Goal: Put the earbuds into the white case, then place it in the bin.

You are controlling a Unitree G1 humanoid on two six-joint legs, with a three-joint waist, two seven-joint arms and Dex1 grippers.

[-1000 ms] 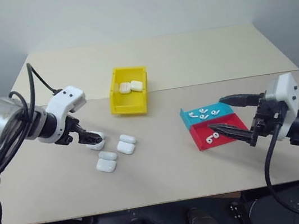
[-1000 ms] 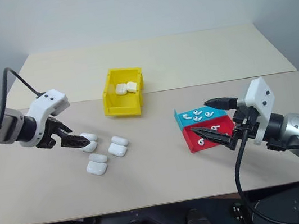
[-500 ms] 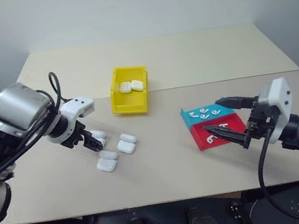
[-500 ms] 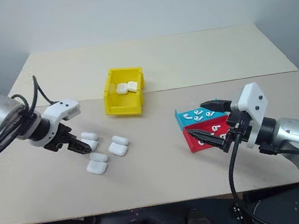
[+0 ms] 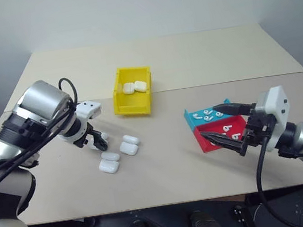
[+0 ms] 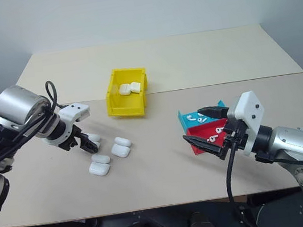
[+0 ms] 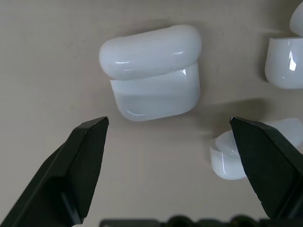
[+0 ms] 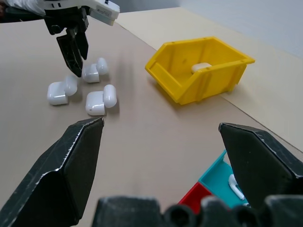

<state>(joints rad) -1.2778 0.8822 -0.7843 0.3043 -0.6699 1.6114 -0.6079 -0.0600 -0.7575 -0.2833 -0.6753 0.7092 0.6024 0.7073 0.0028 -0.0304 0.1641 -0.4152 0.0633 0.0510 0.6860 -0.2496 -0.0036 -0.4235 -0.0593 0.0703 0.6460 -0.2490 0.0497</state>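
Observation:
Several white cases lie in a loose group on the table's left half. My left gripper [image 5: 95,142] points steeply down over the leftmost white case [image 7: 150,71], open, its fingertips a little short of the case on either side. That case shows lid and body as two rounded parts. Other cases [image 5: 128,147] lie beside it. Small white earbuds [image 5: 205,116] rest in a teal tray [image 5: 191,117] and a red tray [image 5: 207,143] on the right. My right gripper [image 5: 208,120] hangs open and empty, roughly level, over those trays. The yellow bin [image 5: 133,106] stands behind the group with two cases inside.
A seam [image 5: 238,80] crosses the table under the bin. The right wrist view shows the left gripper [image 8: 73,54] above the case group [image 8: 97,101] and the bin's sloped front [image 8: 173,85]. Bare tabletop lies between the cases and the trays.
My left gripper has tipped from a slant to pointing steeply down and sunk over the leftmost case, still open. The right gripper has stayed open, hardly moving.

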